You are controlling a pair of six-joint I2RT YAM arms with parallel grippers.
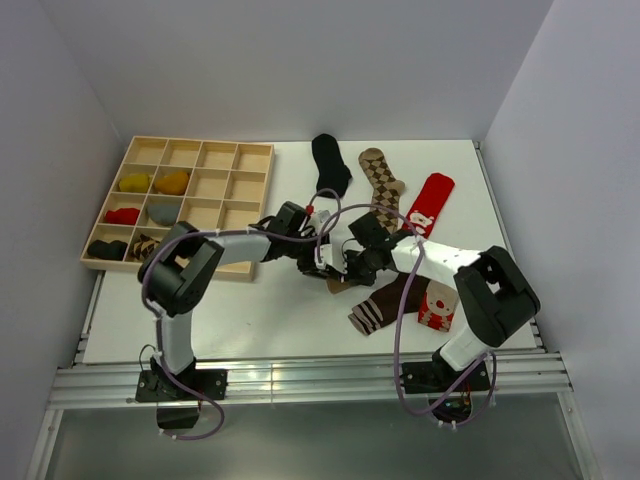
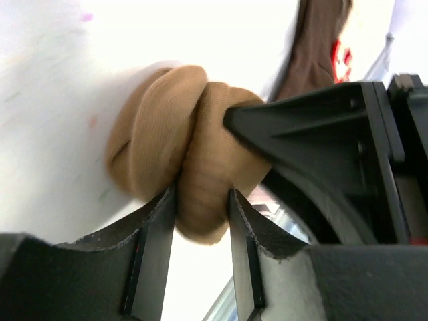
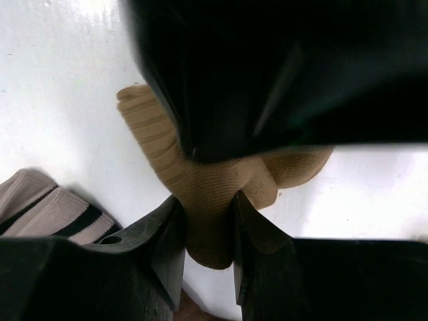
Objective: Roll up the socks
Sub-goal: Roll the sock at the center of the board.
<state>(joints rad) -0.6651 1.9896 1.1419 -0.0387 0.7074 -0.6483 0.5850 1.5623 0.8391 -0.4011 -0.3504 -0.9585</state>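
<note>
The tan sock (image 2: 160, 140) is bunched into a partly rolled bundle on the white table, and only my right gripper pinches it. My left gripper (image 2: 202, 207) is part open around one fold of it. My right gripper (image 3: 206, 221) is shut on another fold of the tan sock (image 3: 200, 180). In the top view the two grippers meet mid-table, left gripper (image 1: 318, 255) and right gripper (image 1: 350, 265), and mostly hide the tan sock (image 1: 338, 285). The black sock (image 1: 330, 165), brown argyle sock (image 1: 382, 180) and red sock (image 1: 428, 205) lie flat behind. The dark brown striped-toe sock (image 1: 385, 305) lies in front.
A pale wooden grid tray (image 1: 160, 140) at the back left holds several rolled socks. Another red sock with a white figure (image 1: 437, 305) lies by the right arm. The striped sock's toe (image 3: 47, 207) lies close to my right gripper's left finger.
</note>
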